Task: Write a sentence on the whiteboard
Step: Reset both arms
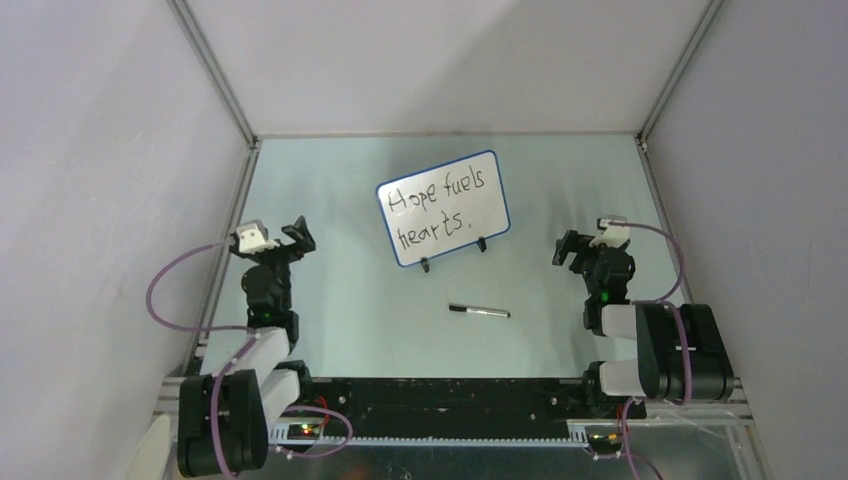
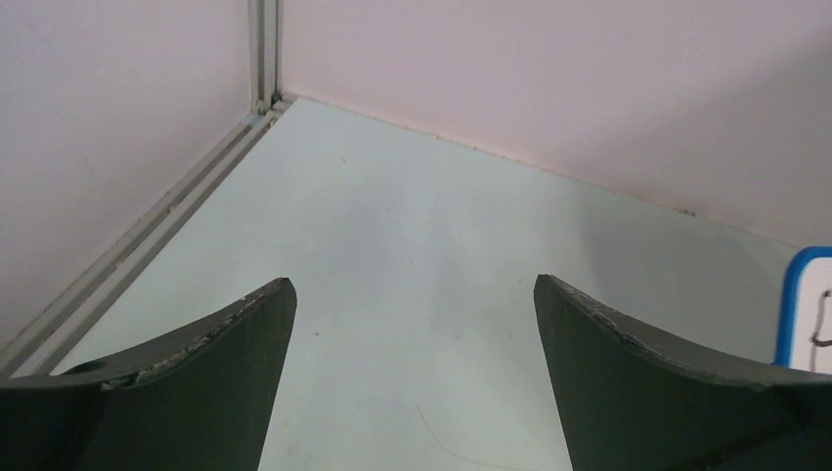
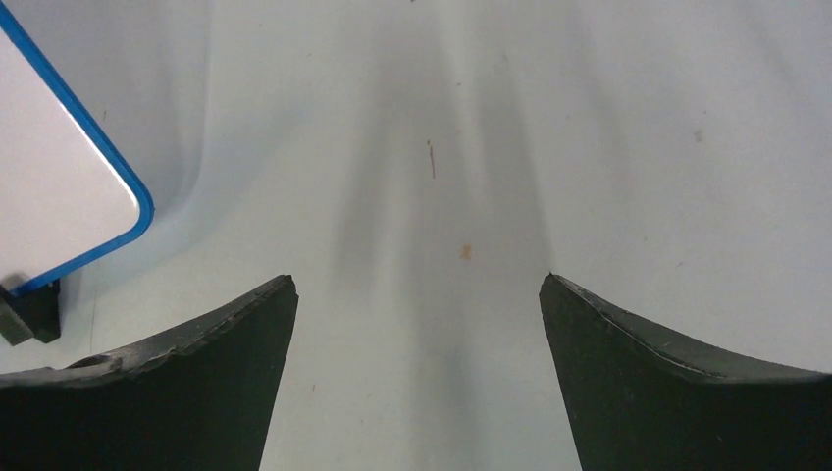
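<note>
As you look down from above, one small glossy white whiteboard point(image 1: 443, 208) with a thin blue frame stands mid-table on two black clip feet point(image 1: 425, 265). It bears one black handwritten sentence point(image 1: 435, 205), "Hope fuels hearts.", in two lines. One slim black-and-white marker pen point(image 1: 479, 311) lies just in front of it. Your left gripper point(image 2: 412, 289) and right gripper point(image 3: 417, 285) both stand wide open, holding nothing.

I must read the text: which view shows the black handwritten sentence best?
The top external view: both lines of the black handwritten sentence are whole. The left wrist view catches one stroke; the right wrist view shows none.
</note>
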{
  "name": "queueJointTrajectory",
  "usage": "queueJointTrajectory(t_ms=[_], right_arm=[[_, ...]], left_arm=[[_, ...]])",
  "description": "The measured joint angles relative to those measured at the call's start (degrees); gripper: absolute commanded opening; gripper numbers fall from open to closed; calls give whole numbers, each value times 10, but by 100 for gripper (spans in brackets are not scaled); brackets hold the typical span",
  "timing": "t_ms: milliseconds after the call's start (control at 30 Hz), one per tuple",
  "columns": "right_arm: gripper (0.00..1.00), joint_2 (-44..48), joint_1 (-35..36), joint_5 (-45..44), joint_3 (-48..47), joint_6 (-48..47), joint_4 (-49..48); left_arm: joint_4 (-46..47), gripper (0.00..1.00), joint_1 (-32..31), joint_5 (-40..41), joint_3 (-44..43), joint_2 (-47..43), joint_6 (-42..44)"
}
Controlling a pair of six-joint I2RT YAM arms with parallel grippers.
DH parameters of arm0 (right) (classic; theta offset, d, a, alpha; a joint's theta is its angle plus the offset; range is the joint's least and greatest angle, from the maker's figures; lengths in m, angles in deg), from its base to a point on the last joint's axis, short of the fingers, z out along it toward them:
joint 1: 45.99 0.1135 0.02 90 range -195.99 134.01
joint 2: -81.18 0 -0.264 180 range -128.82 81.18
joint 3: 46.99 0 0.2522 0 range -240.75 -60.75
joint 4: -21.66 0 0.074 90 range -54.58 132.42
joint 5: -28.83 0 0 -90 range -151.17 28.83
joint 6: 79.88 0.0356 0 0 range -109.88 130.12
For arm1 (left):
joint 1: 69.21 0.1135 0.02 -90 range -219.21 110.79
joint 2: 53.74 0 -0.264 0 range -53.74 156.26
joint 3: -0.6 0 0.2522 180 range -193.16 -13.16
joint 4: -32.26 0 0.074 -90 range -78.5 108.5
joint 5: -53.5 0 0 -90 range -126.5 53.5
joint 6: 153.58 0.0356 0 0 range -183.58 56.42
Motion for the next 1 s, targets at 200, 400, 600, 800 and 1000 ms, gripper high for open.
queueJointTrajectory(t_ms=[200,400,600,800,1000], right_arm=[[99,0,8,-27,-6,-12,-10],[99,0,8,-33,-6,-17,-11],[99,0,8,-37,-6,-18,-12],[99,0,8,-37,-6,-18,-11],[99,0,8,-37,-6,-18,-12]], left_arm=[[-20,99,-13,26,24,-80,41],[32,99,-5,41,23,81,57],[31,99,-5,31,14,139,72],[35,99,-9,23,5,139,84],[35,99,-11,19,0,139,89]])
